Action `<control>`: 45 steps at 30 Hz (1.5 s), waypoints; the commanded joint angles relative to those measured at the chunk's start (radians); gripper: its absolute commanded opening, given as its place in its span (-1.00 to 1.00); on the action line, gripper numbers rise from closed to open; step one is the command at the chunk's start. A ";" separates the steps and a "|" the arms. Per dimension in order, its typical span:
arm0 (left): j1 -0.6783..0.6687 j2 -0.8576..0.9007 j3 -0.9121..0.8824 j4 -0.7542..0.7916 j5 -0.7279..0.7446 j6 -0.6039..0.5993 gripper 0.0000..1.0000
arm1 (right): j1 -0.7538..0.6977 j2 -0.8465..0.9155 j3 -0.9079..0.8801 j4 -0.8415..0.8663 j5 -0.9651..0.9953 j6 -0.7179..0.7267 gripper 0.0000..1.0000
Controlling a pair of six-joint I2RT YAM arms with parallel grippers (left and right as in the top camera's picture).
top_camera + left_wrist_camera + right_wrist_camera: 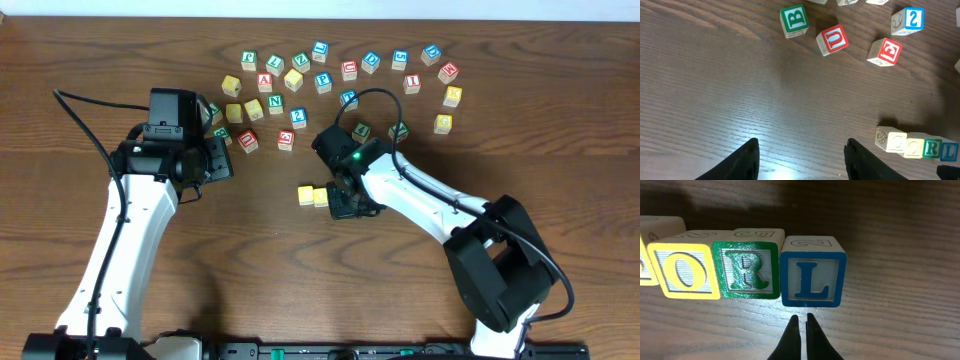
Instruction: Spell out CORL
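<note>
Cube (pixel 646 270) beside O (pixel 687 272) cropped, probably C; right hand (pixel 802 318) clenched, left hand (pixel 801 150) released.

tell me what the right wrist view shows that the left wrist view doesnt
Only the right wrist: the right hand, shut, its tip just short of the L cube. Only the left wrist: the left hand, open and empty, plus the loose B cube, U cube and 2 cube. Both: the O cube, R cube and L cube in one row.

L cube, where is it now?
Right wrist view: the L cube is rightmost in the word, beside the R cube, just beyond the shut right gripper.
</note>
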 commanded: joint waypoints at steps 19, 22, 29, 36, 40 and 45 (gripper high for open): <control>0.005 0.008 0.013 0.008 -0.010 -0.006 0.08 | -0.030 0.022 -0.008 0.026 0.012 0.003 -0.97; 0.005 0.008 0.013 0.008 -0.010 -0.006 0.08 | -0.030 0.022 -0.008 0.032 0.012 0.003 -0.97; 0.005 0.008 0.013 0.008 -0.010 -0.006 0.08 | -0.030 0.022 -0.008 0.037 0.012 0.003 -0.97; 0.005 0.008 0.013 0.008 -0.010 -0.006 0.08 | -0.030 0.022 -0.008 0.039 0.011 -0.005 -0.97; 0.005 0.008 0.013 0.012 -0.010 -0.006 0.08 | -0.027 0.010 0.009 0.038 0.000 -0.042 -0.98; 0.005 0.008 0.013 0.023 -0.010 -0.006 0.08 | -0.028 -0.057 0.058 0.022 0.001 -0.058 -0.96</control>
